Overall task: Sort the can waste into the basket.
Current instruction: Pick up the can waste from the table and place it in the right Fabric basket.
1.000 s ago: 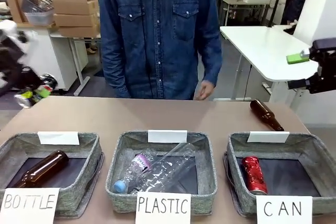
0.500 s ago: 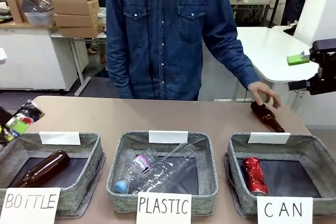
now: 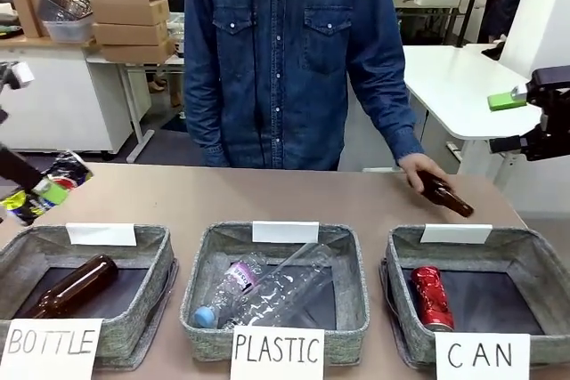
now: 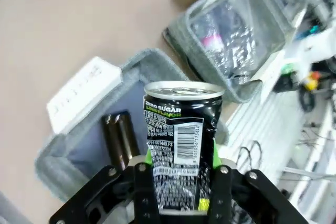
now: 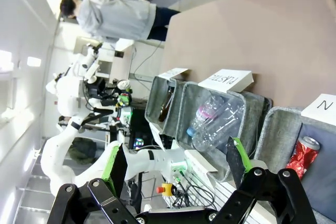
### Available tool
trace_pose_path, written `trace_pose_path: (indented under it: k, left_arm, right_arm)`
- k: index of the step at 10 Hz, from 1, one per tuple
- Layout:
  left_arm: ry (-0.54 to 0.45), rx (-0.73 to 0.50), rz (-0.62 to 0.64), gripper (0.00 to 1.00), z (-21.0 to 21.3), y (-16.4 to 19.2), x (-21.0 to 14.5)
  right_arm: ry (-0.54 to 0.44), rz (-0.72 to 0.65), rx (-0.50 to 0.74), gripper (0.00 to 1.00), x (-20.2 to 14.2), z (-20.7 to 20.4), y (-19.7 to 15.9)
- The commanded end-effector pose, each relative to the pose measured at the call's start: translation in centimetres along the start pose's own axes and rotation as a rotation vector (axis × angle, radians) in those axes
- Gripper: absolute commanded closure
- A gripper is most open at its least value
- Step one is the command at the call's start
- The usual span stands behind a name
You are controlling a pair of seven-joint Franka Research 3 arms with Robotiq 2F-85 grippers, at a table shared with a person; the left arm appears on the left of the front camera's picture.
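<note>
Carrying the dark can (image 4: 181,148) is the step in hand: left gripper (image 4: 178,182) has its fingers pinched on the can's lower body, silver end up, yellow-green print and barcode facing the wrist camera. In the front view the can (image 3: 40,191) sits far from the CAN basket (image 3: 405,260), out past the BOTTLE bin (image 3: 156,260), so it's the whole row of bins away from its target.

To do it well, my read: keep the grip low and square, carry across above the rims of the BOTTLE and PLASTIC bin (image 3: 352,260), stop over the dark floor of the CAN basket and release low so thin metal doesn't bounce out. Person's hand (image 3: 419,169) is on a brown bottle (image 3: 445,196) just behind the CAN basket's far rim, so watch that corner.

Right gripper (image 5: 178,169) hangs high, beside and above the CAN basket, with fingers spread wide and nothing between them.

Red can (image 3: 430,295) already lies in the CAN basket, near its left wall: shiny, crumpled, on its side.

Materials: baskets are soft grey woven fabric, square, with rounded corners, white tags and hand-lettered cards. Dark can is a glossy cylinder, looks creased and dented. Green pads look rubbery and should hold the slick wall fine.
</note>
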State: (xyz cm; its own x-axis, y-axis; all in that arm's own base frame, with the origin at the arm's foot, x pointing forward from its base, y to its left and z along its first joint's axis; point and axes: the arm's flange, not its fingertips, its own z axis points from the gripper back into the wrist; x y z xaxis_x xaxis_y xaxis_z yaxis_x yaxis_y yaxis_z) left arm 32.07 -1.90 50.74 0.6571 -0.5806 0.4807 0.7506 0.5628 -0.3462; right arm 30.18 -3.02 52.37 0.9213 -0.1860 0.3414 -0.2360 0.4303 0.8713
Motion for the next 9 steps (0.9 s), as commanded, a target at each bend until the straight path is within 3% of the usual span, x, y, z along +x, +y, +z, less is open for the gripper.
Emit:
trace_pose_path:
  k: [1, 3, 6, 7, 8, 9]
  left_arm:
    - [0.059, 0.006, -0.279, 0.6, -5.0, -4.1, 12.0]
    - [0.193, -0.067, -0.596, 0.6, -12.6, -10.7, 21.0]
    - [0.321, -0.177, -0.921, 0.6, -25.4, -20.0, 30.2]
    - [0.338, -0.206, -0.995, 0.6, -28.4, -23.4, 31.5]
    - [0.357, -0.216, -1.053, 0.6, -30.8, -26.0, 31.7]
    - [0.373, -0.24, -1.102, 0.6, -32.8, -28.3, 32.0]
  right_arm:
    - [-0.036, 0.062, 0.012, 0.0, 0.8, 2.6, 1.8]
    - [-0.178, 0.016, -0.131, 0.0, 1.6, 11.1, 0.4]
    - [-0.304, -0.036, -0.294, 0.0, -3.1, 25.5, -2.5]
    - [-0.421, -0.105, -0.252, 0.0, -3.9, 27.2, -4.2]
    - [-0.304, -0.033, -0.27, 0.0, -3.1, 23.3, -1.7]
    - [-0.304, -0.033, -0.27, 0.0, -3.1, 23.3, -1.7]
